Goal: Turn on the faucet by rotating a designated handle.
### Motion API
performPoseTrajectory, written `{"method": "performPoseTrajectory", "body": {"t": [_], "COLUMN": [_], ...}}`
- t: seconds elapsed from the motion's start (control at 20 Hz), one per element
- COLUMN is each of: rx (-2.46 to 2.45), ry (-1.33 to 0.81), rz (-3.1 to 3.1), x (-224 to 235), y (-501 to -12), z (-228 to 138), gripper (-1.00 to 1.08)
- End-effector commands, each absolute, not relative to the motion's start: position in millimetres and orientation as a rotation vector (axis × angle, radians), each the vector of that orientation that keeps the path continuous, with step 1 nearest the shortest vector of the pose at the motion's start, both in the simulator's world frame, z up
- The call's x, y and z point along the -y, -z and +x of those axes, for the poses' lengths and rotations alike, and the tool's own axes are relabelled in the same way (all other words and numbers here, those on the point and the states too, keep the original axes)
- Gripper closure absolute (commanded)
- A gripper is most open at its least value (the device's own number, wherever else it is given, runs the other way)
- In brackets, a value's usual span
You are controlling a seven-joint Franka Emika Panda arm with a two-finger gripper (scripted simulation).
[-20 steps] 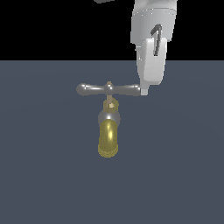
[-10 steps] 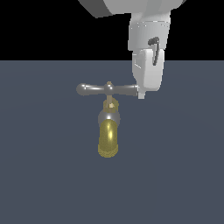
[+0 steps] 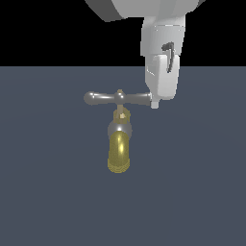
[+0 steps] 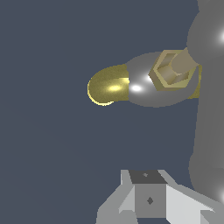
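The faucet (image 3: 118, 144) stands on the dark floor with its golden-brass spout (image 3: 118, 153) towards the camera and its silver-grey body (image 3: 119, 127) under a brass stem. The handle (image 3: 103, 98), a grey crossbar with rounded ends, lies level across the stem. My gripper (image 3: 154, 103) hangs upright, with its fingertip at the handle's end on the exterior view's right, touching or nearly so. In the wrist view the fingers (image 4: 148, 199) look pressed together with nothing between them. The spout (image 4: 107, 85), the brass nut (image 4: 170, 70) and the handle (image 4: 210, 109) also show there.
The dark grey-blue floor (image 3: 48, 192) lies all around the faucet. The large white arm link (image 3: 144, 7) fills the top of the exterior view above the gripper.
The gripper has edged slightly to the exterior view's left at the handle's end, and more of the arm shows above. The handle has not visibly turned.
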State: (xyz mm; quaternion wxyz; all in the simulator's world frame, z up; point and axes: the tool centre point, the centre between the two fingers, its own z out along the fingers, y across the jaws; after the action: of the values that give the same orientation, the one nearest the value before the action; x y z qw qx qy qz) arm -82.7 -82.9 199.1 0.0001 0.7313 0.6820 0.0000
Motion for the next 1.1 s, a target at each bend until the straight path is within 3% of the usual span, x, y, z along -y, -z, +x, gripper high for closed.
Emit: {"method": "performPoseTrajectory", "body": {"t": [0.0,1.05], "rx": [-2.143,-2.143], "ry": [0.000,0.000], "rz": [2.297,2.297], "x": [84.0,95.9], "y": [-199.0,-199.0], "z": [-76.6,-18.5], "gripper": [1.08,1.08]}}
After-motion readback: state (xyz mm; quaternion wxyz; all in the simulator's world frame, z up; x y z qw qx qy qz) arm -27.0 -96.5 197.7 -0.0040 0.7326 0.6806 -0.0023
